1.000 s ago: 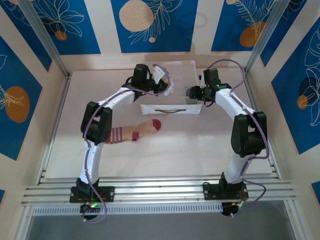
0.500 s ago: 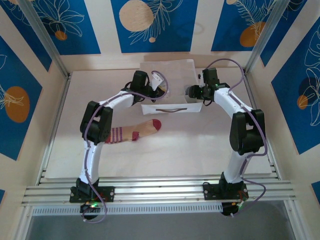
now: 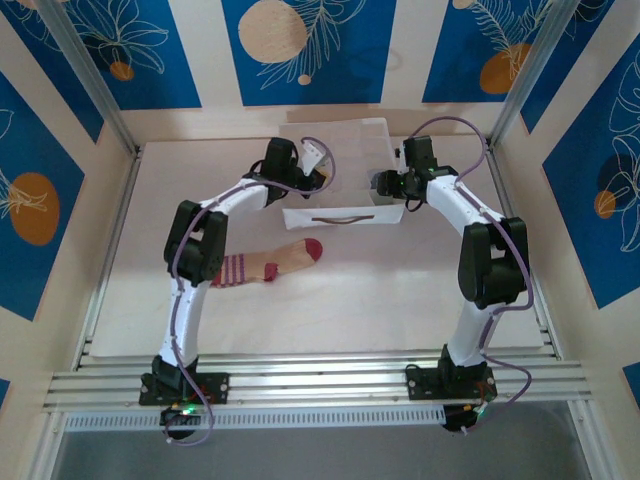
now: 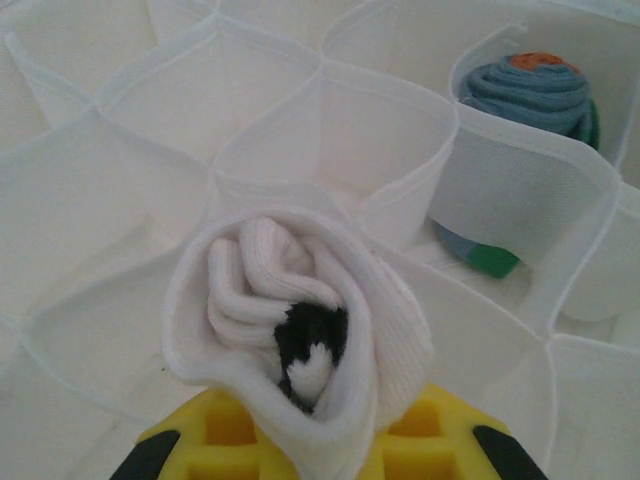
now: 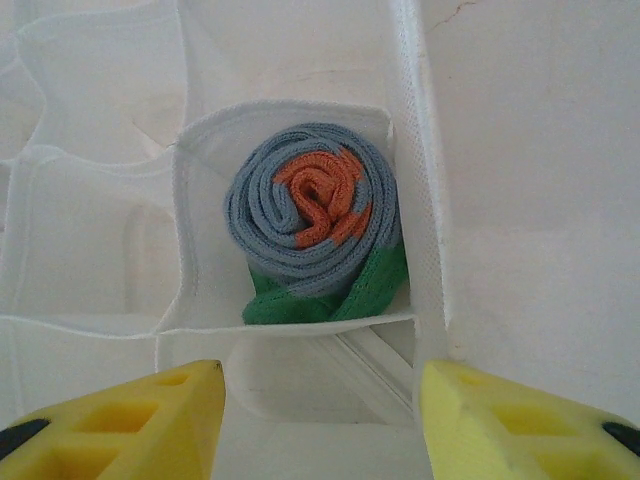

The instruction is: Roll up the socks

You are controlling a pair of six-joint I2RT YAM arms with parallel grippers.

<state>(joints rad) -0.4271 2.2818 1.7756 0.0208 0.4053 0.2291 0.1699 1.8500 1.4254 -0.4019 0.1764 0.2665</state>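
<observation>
Pinched in the left pincer [image 4: 320, 450] over a box [image 4: 380, 130] pocket, soft light white sock roll [image 4: 300, 310], best squeezed across its middle; right pincer [image 5: 320, 420] half wide above the grey roll [image 5: 312, 215]; floppy tan sock [image 3: 272, 263] flat on the desk [image 3: 400, 290], in front of the box.

White left arm [image 3: 182, 320] and right arm [image 3: 465, 335], black joints, lilac cables trailing, yellow fingers [image 5: 125, 420], black bases on the rail [image 3: 320, 382].
</observation>
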